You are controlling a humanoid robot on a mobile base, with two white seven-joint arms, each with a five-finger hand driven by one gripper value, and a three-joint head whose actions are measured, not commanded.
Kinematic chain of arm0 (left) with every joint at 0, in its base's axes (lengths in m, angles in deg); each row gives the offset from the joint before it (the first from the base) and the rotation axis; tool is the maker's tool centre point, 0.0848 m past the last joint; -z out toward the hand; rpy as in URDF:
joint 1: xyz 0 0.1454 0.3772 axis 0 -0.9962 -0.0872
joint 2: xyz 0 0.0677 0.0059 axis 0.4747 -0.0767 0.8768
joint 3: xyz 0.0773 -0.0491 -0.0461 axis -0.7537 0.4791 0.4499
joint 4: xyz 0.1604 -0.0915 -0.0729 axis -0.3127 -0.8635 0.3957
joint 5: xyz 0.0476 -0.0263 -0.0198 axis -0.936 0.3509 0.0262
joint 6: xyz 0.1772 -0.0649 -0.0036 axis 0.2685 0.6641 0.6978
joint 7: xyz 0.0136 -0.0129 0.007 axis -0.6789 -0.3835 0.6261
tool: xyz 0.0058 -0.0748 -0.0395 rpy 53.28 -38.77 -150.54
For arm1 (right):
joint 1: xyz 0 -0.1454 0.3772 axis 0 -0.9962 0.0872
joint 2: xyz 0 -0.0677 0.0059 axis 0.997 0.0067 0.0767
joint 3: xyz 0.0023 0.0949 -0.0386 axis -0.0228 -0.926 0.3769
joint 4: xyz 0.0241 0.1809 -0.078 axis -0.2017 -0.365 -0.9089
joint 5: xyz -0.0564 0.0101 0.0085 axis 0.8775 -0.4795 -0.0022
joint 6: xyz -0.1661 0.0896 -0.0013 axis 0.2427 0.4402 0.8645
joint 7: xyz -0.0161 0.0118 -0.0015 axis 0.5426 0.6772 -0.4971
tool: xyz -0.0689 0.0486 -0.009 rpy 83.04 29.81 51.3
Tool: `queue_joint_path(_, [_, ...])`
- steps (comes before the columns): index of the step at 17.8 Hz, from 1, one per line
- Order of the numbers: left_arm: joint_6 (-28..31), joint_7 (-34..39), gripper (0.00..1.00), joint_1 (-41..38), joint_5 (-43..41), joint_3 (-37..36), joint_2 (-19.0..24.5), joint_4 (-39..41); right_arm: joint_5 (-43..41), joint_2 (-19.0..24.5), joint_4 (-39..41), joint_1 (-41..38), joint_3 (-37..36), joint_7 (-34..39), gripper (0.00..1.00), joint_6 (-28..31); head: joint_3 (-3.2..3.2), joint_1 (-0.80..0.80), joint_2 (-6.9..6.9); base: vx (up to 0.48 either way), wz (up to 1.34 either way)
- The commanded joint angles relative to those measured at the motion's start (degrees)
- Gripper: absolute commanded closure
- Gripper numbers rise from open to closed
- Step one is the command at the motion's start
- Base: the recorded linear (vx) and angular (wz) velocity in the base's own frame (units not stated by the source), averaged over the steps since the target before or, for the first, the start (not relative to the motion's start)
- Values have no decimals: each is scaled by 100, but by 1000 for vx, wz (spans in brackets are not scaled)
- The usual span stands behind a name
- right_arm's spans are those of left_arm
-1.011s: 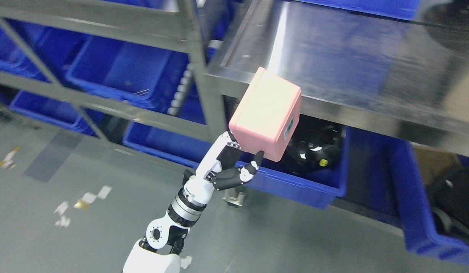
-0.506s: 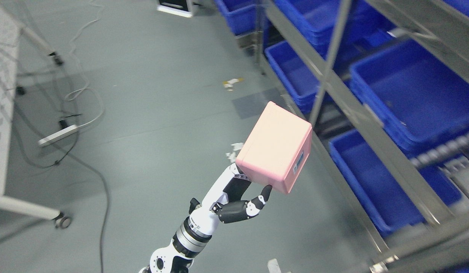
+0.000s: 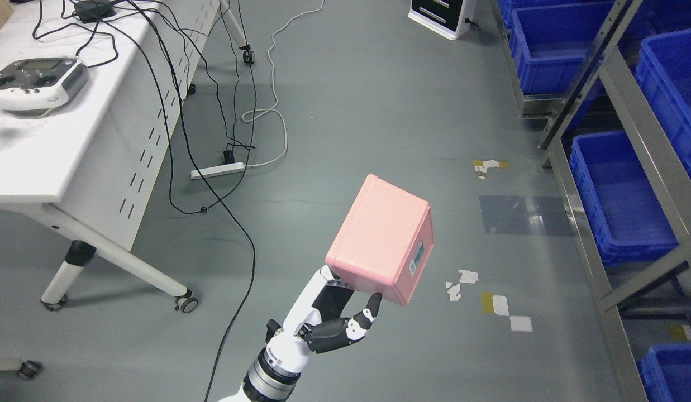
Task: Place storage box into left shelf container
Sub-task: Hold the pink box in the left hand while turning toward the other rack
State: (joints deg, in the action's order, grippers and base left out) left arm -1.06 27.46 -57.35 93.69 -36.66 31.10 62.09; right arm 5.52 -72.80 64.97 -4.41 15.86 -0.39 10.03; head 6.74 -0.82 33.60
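One pink storage box [image 3: 381,240] is in view, held up by one robot hand [image 3: 334,321] — the left. Blue shelf containers [image 3: 622,195] number at least five, some cut by the frame edge. One white table [image 3: 55,162] stands at left, carrying one grey remote controller [image 3: 35,84] — and one white power strip [image 3: 218,170] lies on the floor.

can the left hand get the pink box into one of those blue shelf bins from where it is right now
Probably not yet. The left hand holds the pink box over open floor, and the nearest blue bin sits well off to the right on the shelf. Nothing blocks the way.
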Motion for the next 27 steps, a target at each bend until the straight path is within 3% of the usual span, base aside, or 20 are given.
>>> queue_joint_path(1, [-13, -1, 98, -238, 0, 224, 100, 100, 9, -100, 100, -53, -26, -3, 0, -3, 0, 0, 0, 416, 18])
queue_joint_path(18, [-31, -212, 97, -457, -17, -136, 100, -172, 9, -100, 100, -53, -26, -3, 0, -3, 0, 0, 0, 578, -80])
queue_joint_path(27, [-13, -370, 97, -712, -483, -312, 100, -611, 9, -100, 100, -53, -26, -3, 0, -3, 0, 0, 0, 602, -396])
